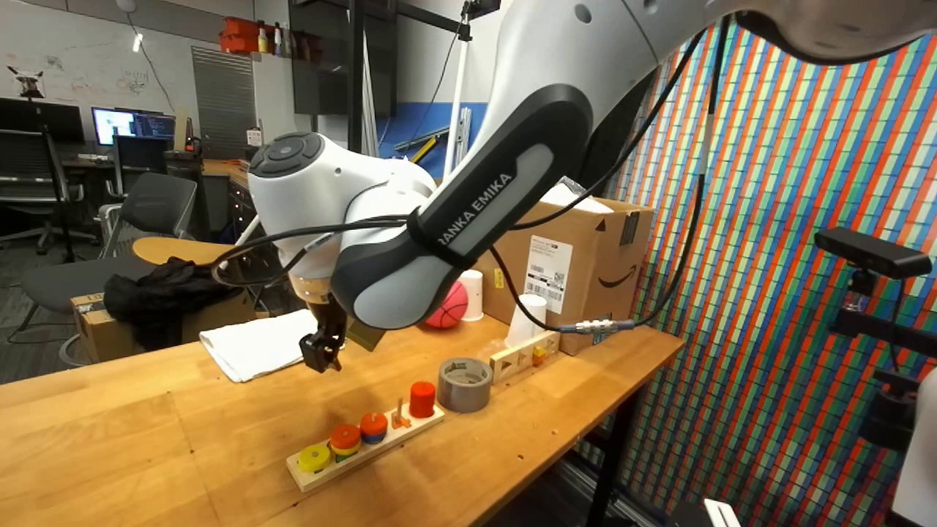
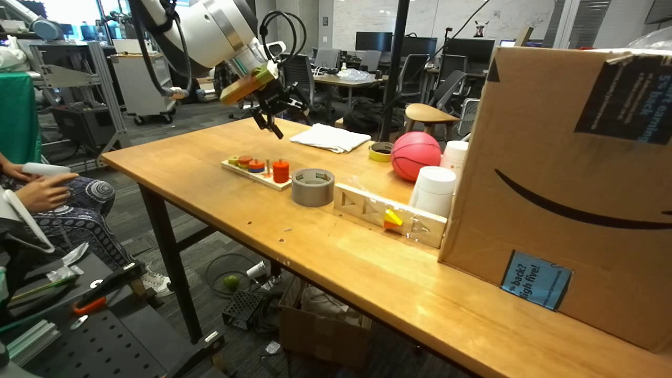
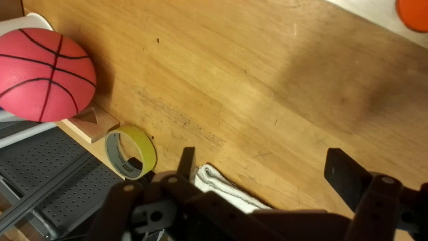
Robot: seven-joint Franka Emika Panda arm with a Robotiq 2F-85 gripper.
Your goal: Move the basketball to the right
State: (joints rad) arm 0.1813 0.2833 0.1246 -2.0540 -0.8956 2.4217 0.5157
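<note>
- In an exterior view: basketball point(image 1: 452, 306), near centre, partly hidden by the arm point(image 1: 476, 208); gripper point(image 1: 323, 356) shown lower left.
- In an exterior view: basketball point(image 2: 416, 156), right of centre; gripper to its left, higher.
- In the wrist view: basketball found upper left, well apart from spread, empty fingers point(image 3: 346, 179).

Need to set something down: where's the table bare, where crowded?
In an exterior view, bare table runs between stacking toy and white cloth, and between wooden shape board and near edge. Crowded: basketball, white cups and cardboard box bunch together.
</note>
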